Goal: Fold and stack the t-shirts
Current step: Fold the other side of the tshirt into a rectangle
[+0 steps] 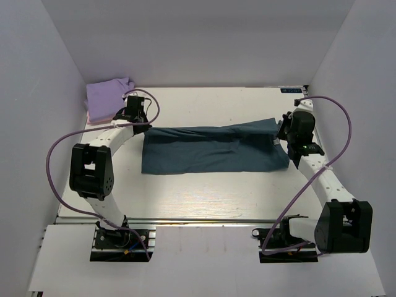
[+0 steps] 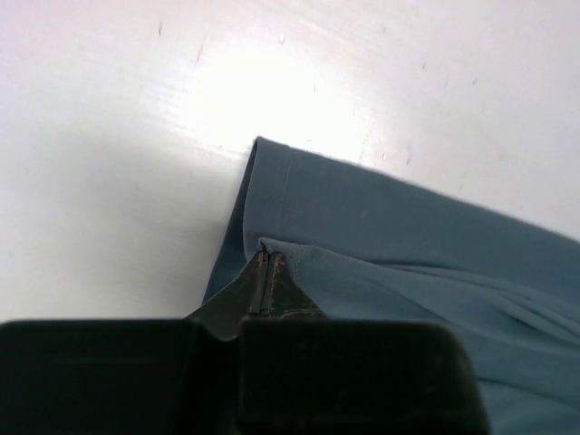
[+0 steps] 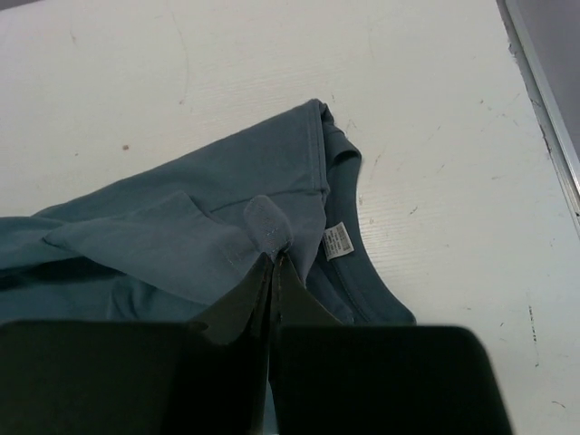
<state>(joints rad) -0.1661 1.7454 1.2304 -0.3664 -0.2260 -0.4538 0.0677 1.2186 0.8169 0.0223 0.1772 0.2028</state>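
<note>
The dark teal-blue t-shirt (image 1: 210, 151) lies as a long band across the middle of the table, its far edge lifted and folded toward the front. My left gripper (image 1: 146, 125) pinches that edge at the band's left end; in the left wrist view the jaws (image 2: 265, 256) are shut on the cloth (image 2: 408, 245). My right gripper (image 1: 283, 133) holds the right end by the collar, shut (image 3: 276, 256) on a small fold of the fabric (image 3: 181, 227) beside the white neck label (image 3: 337, 241). A folded lavender-purple t-shirt (image 1: 108, 93) rests on a pink one (image 1: 91, 117) in the back left corner.
White walls close in the table on the left, back and right. A metal rail (image 1: 185, 219) runs along the front edge, with both arm bases just in front of it. Purple cables loop beside each arm.
</note>
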